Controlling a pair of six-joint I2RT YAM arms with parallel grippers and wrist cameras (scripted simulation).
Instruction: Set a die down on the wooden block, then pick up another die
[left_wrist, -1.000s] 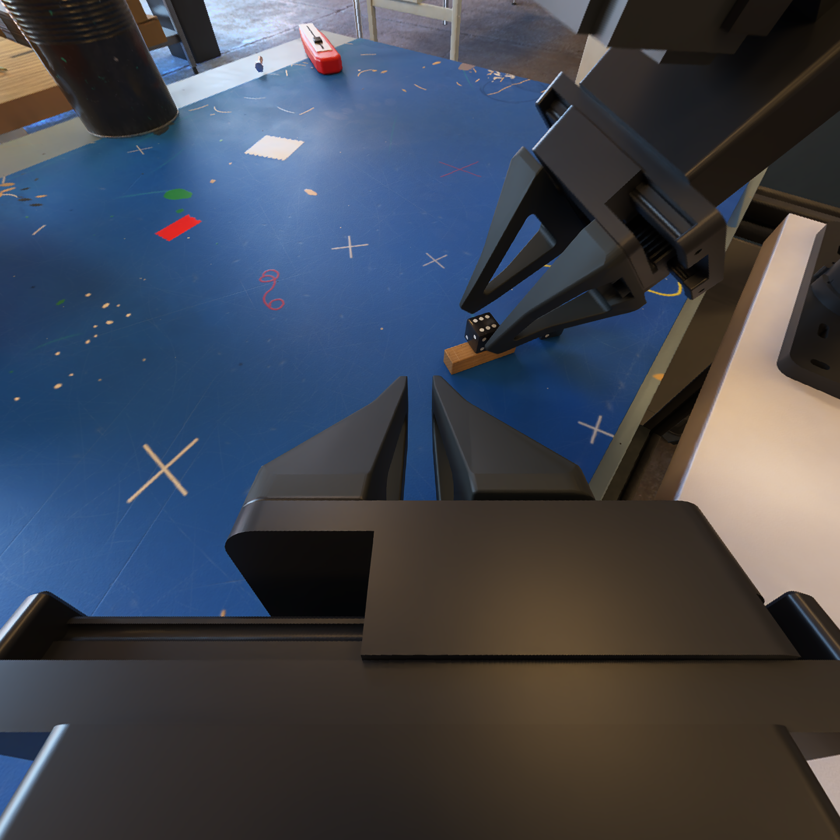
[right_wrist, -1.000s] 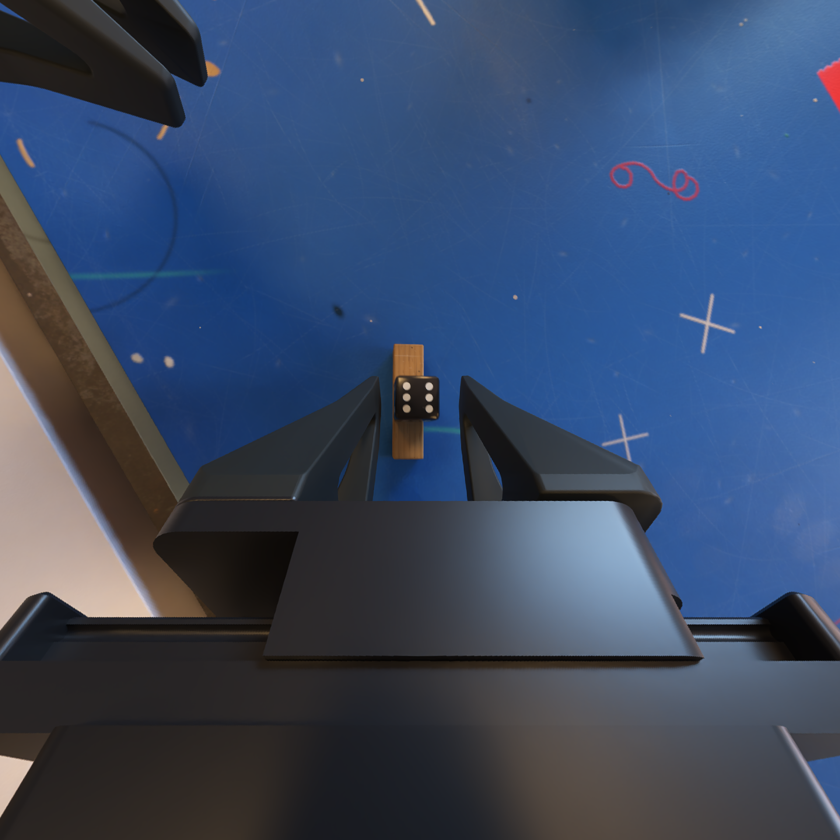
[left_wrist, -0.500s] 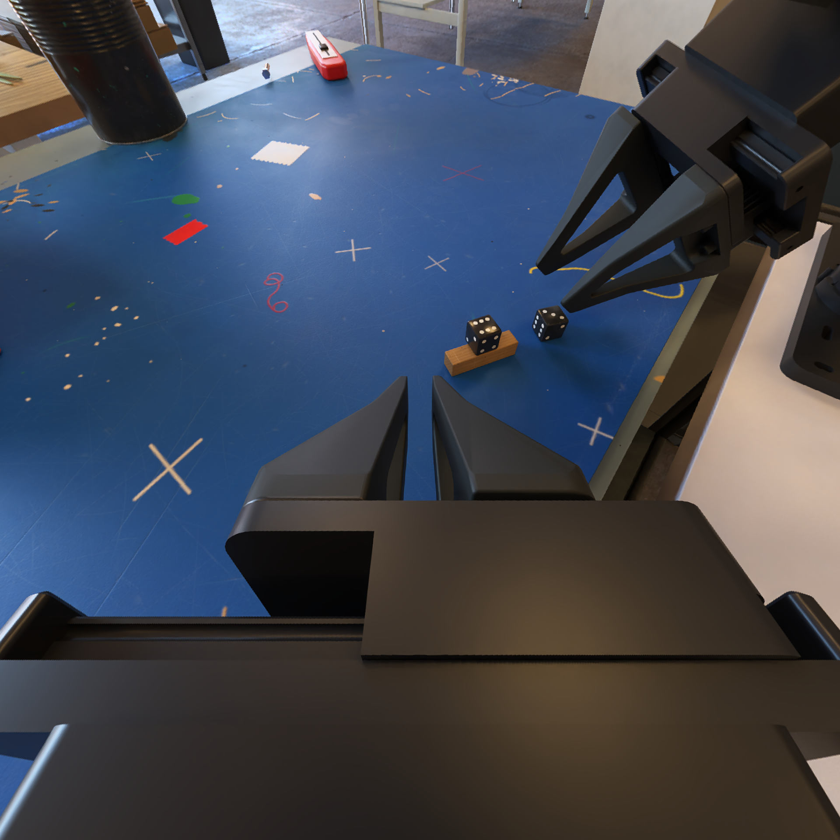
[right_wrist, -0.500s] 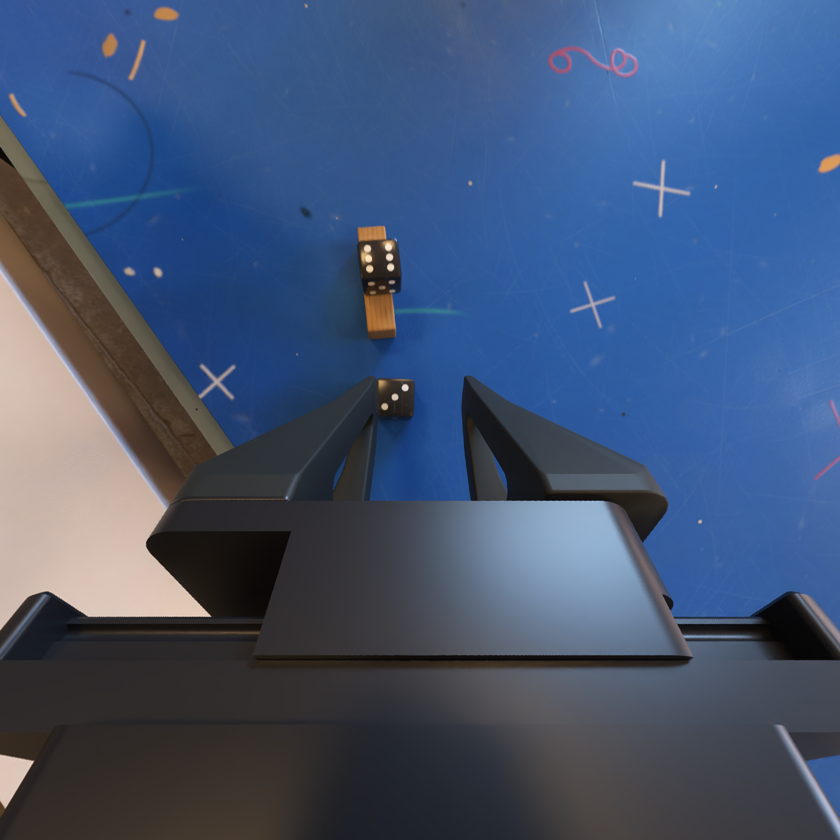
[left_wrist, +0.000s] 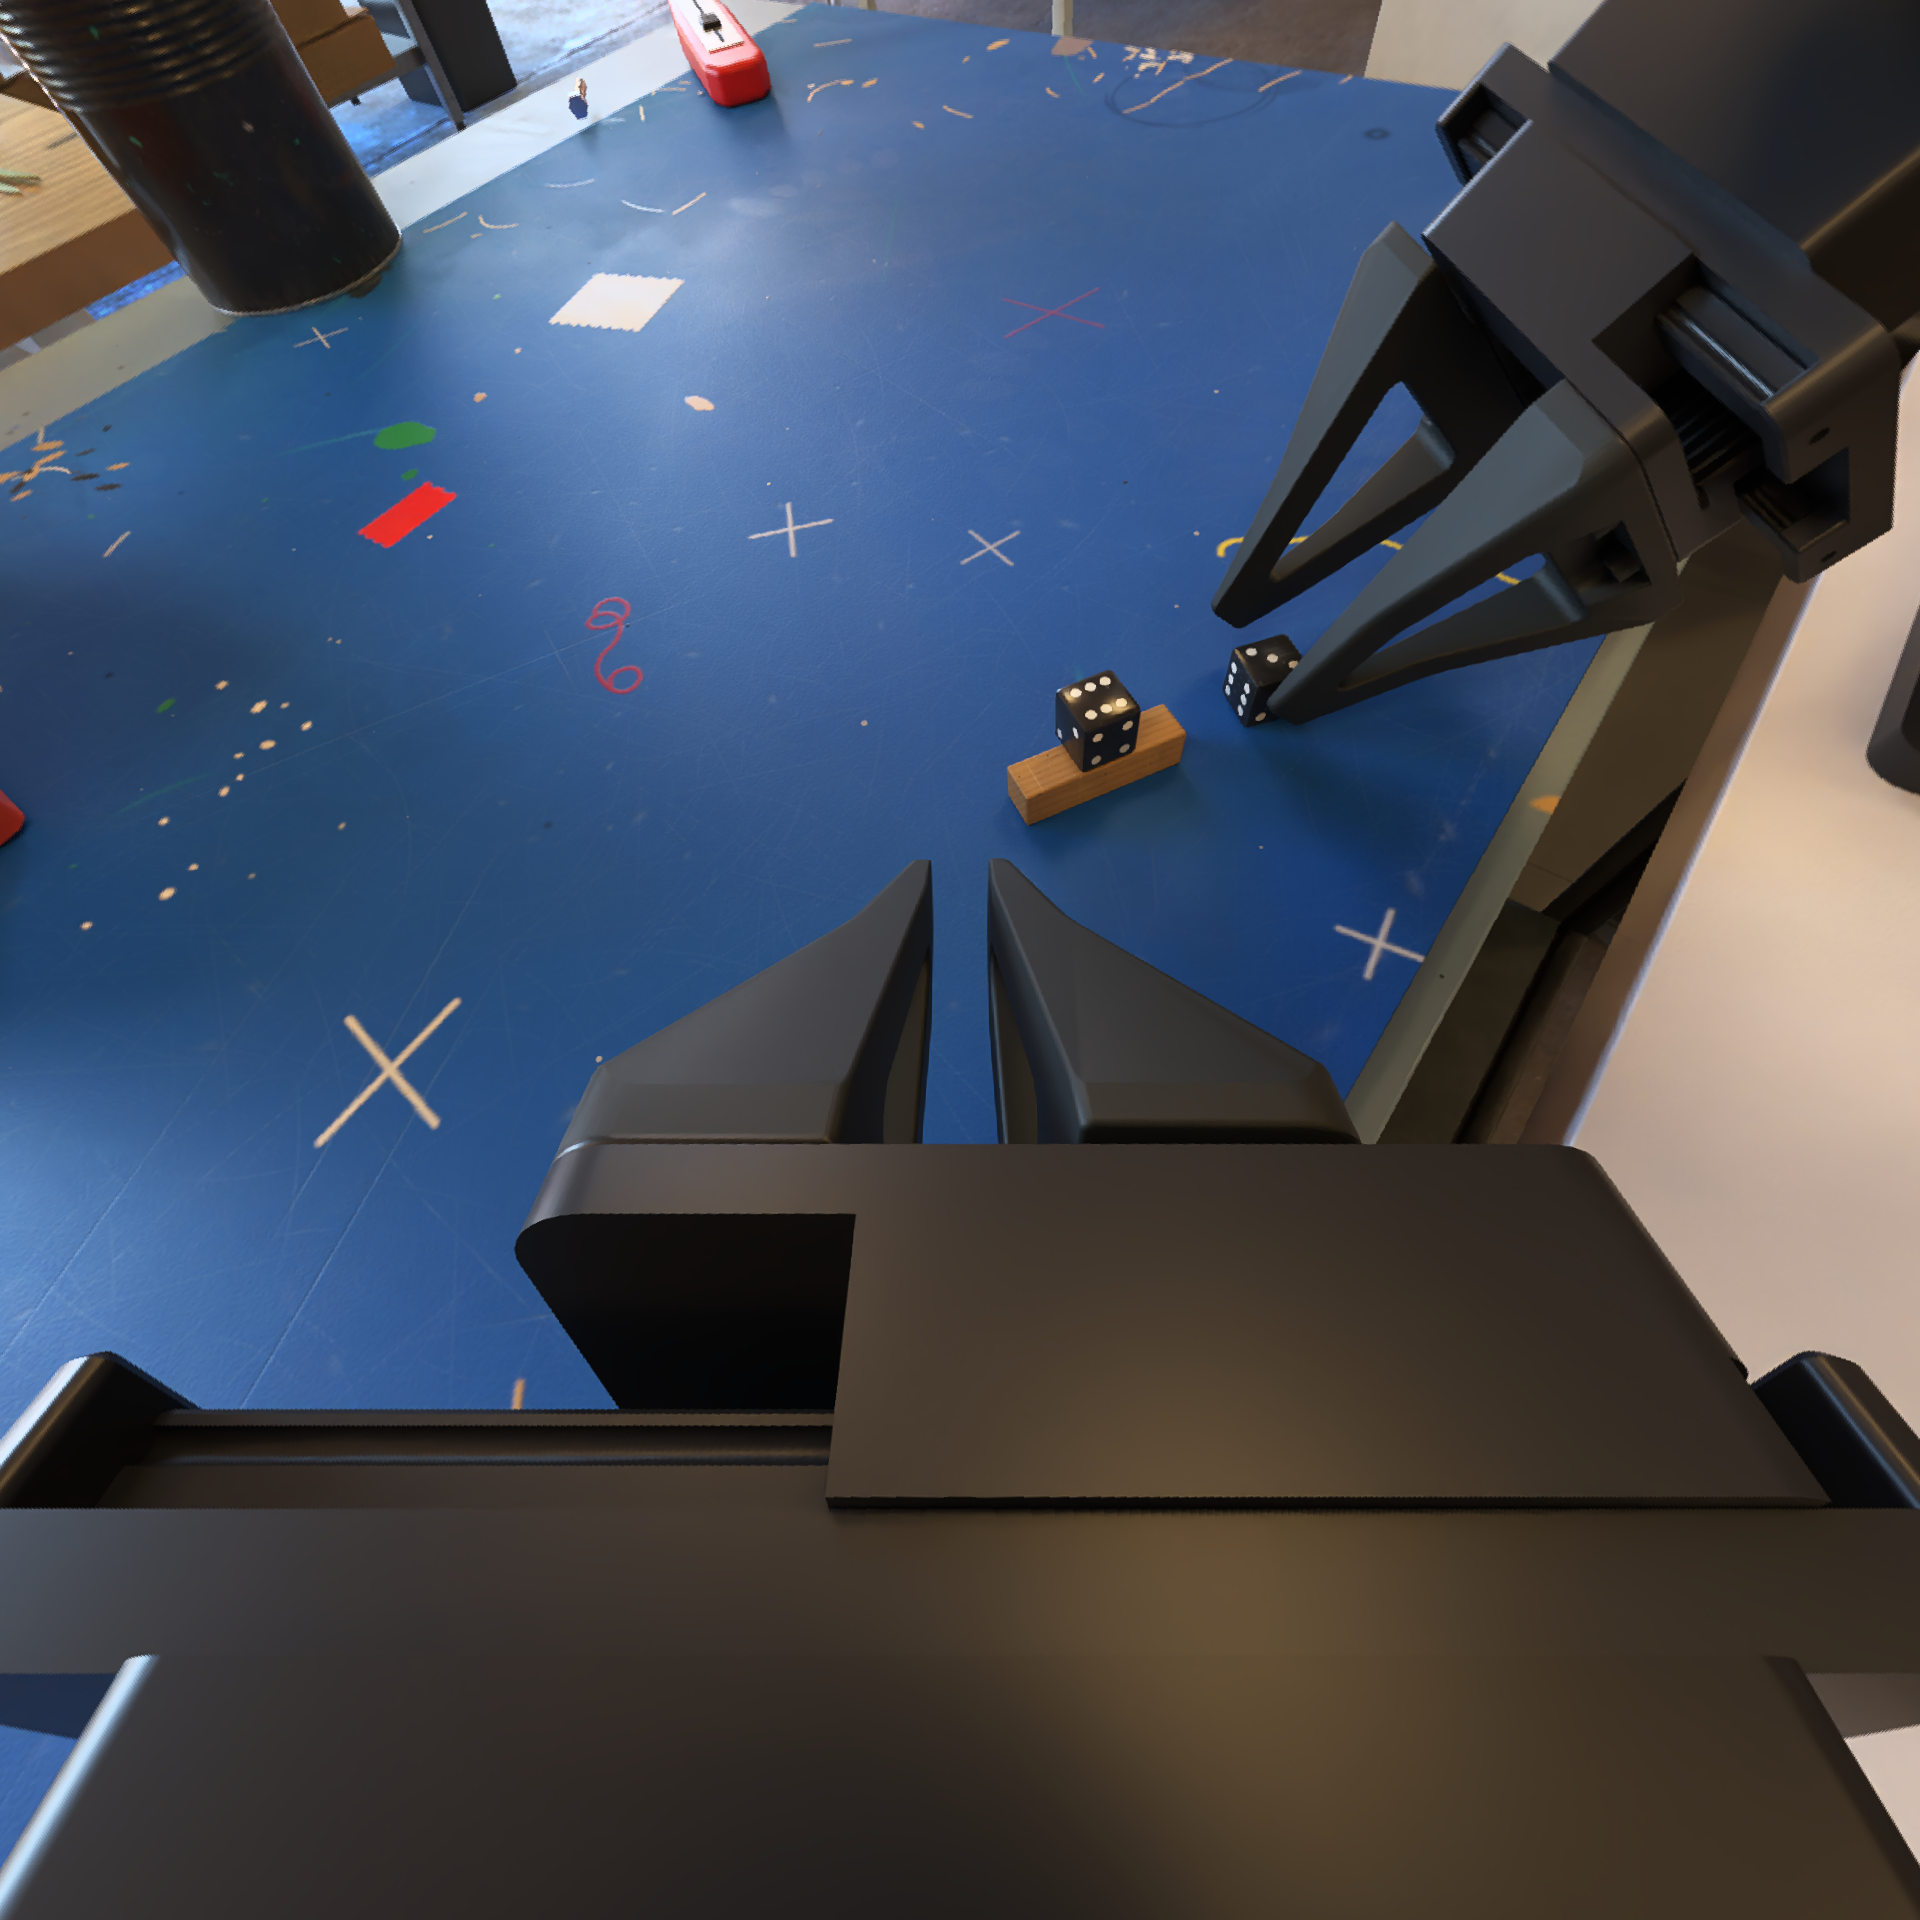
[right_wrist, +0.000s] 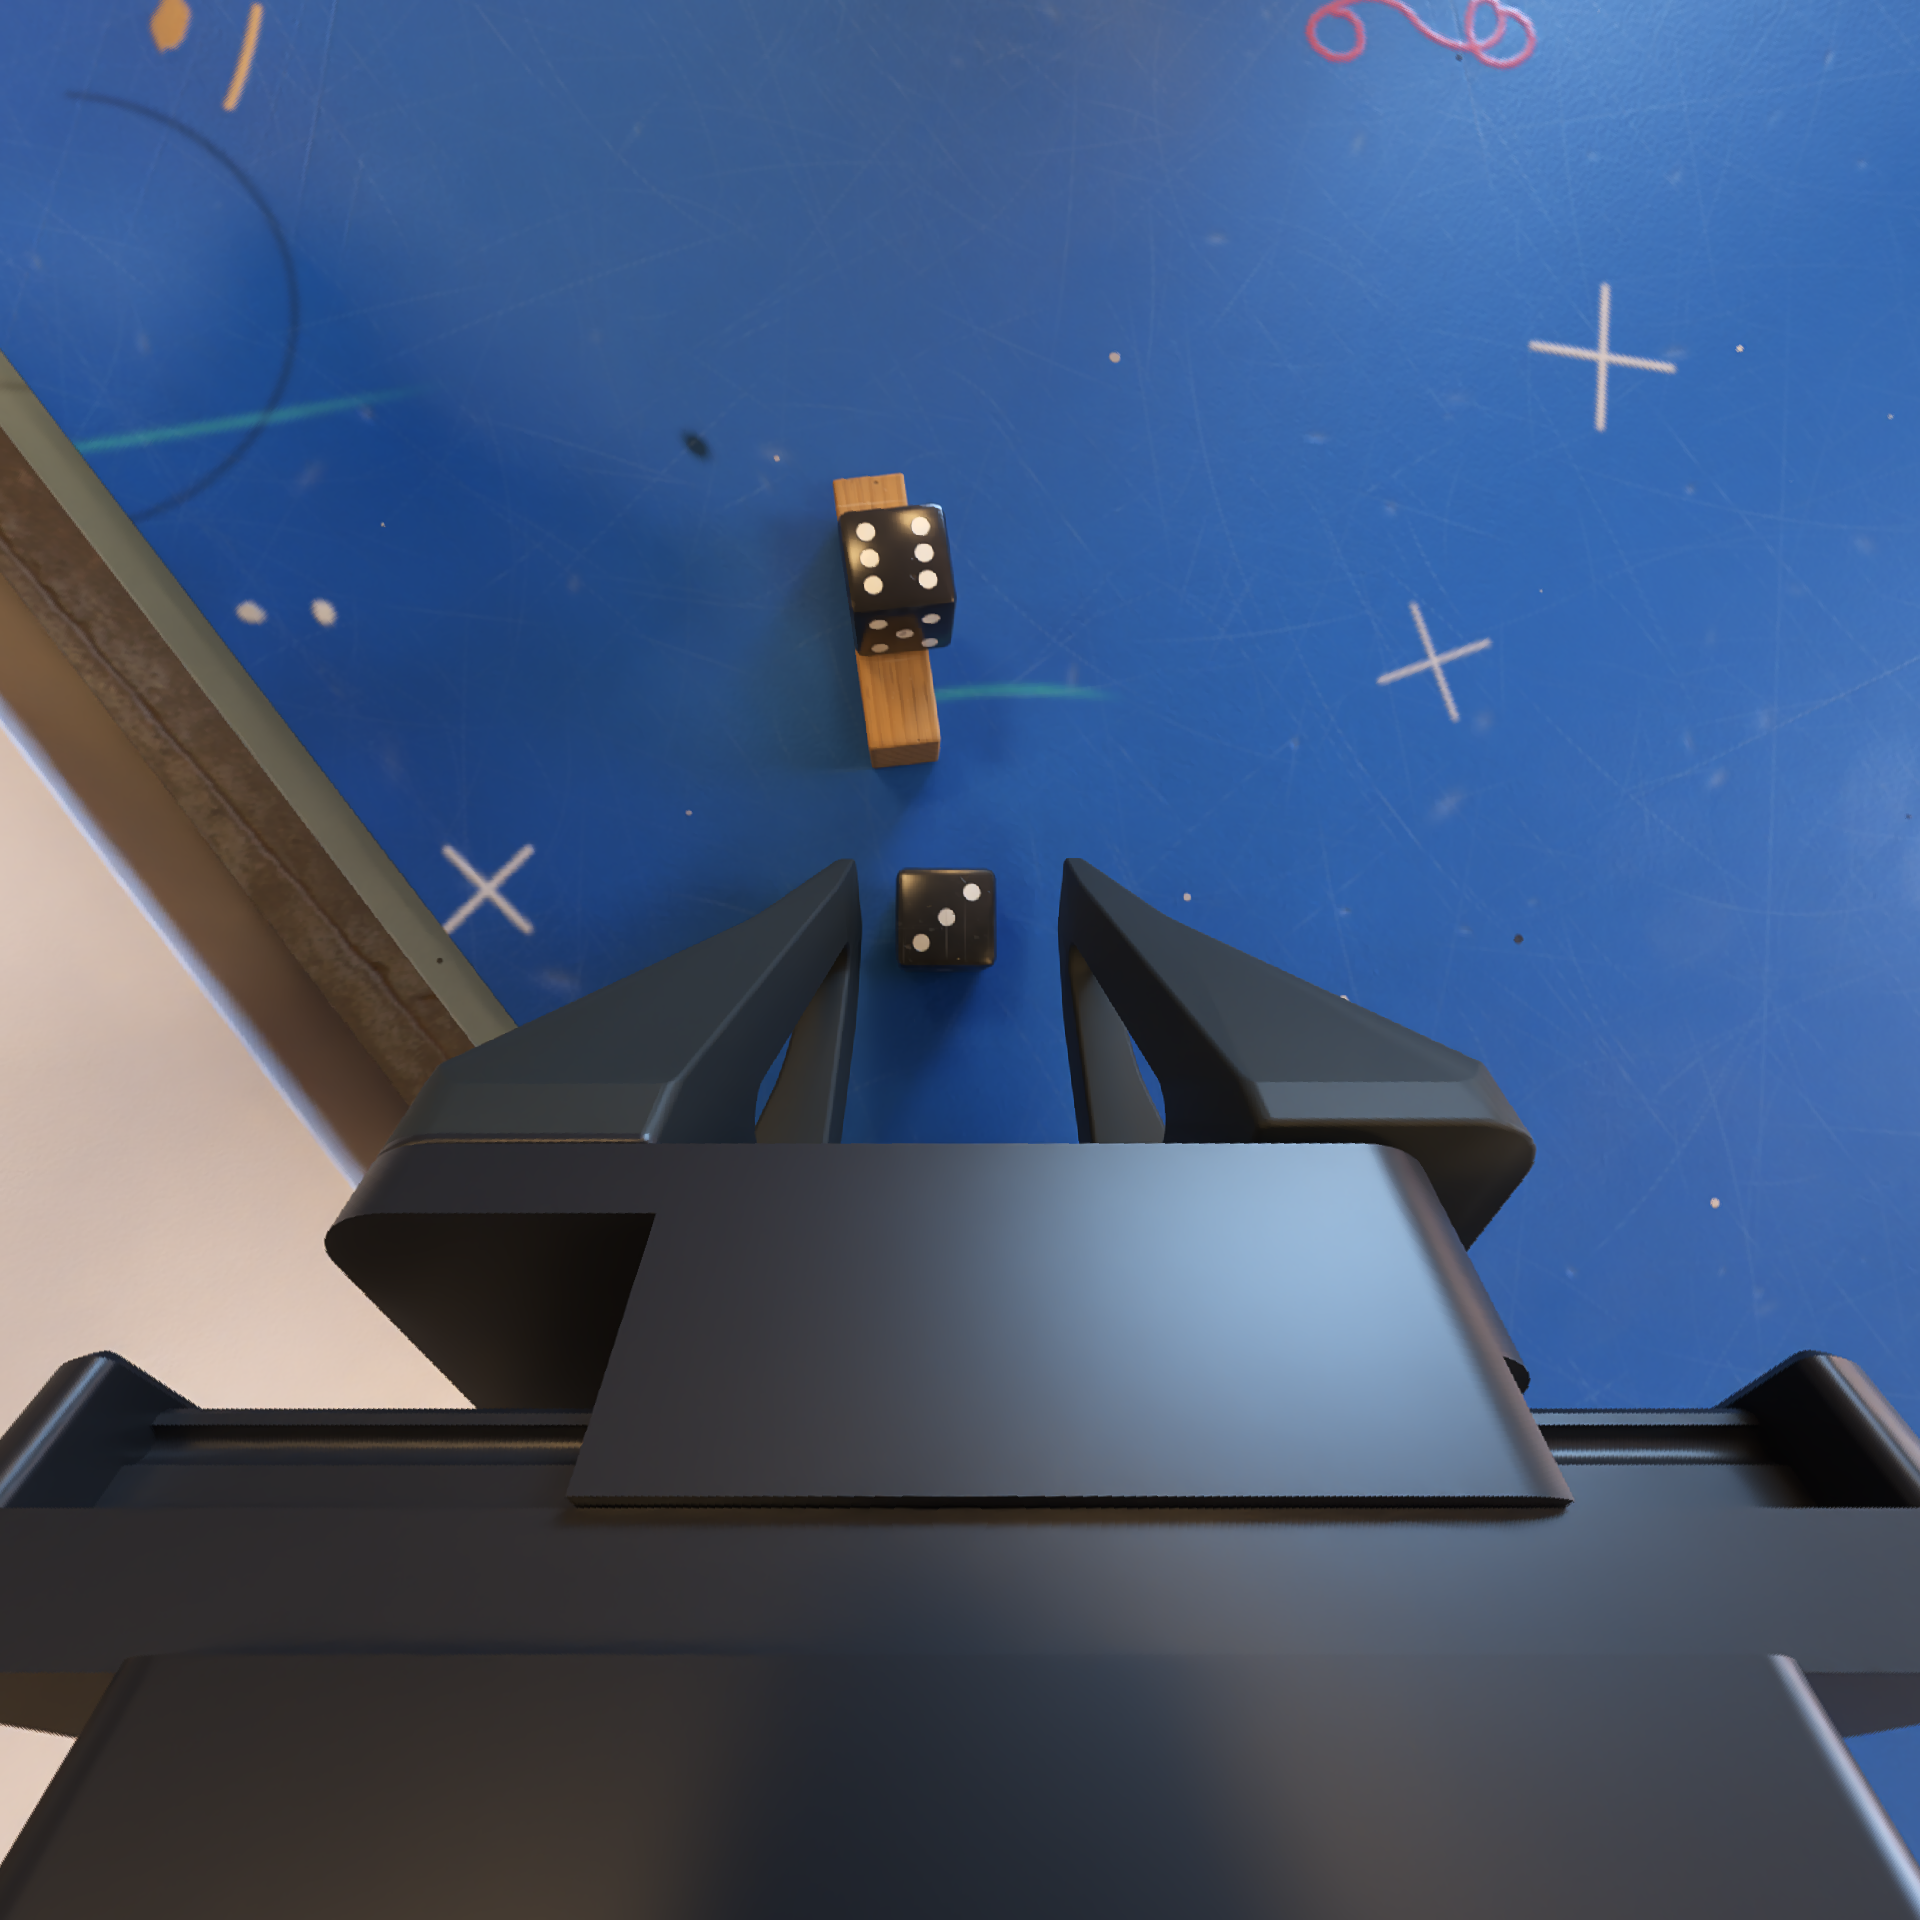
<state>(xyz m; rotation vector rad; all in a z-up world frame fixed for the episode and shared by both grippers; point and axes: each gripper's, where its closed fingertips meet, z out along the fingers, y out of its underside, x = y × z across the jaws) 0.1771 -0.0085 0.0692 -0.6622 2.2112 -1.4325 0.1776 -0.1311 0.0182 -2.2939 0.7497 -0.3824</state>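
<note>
The right pincer stands open astride a small black white-pipped die on the blue table. Ahead of it, another black die overhangs the narrow wooden block. An off-centre closure could skid the die. The left pincer is nearly closed, empty.

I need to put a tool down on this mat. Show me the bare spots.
Free: the wide blue stretch between the red strip, the large chalk cross and the wooden block. Crowded: the edge by the block, both dice and right gripper, jaws open.
</note>
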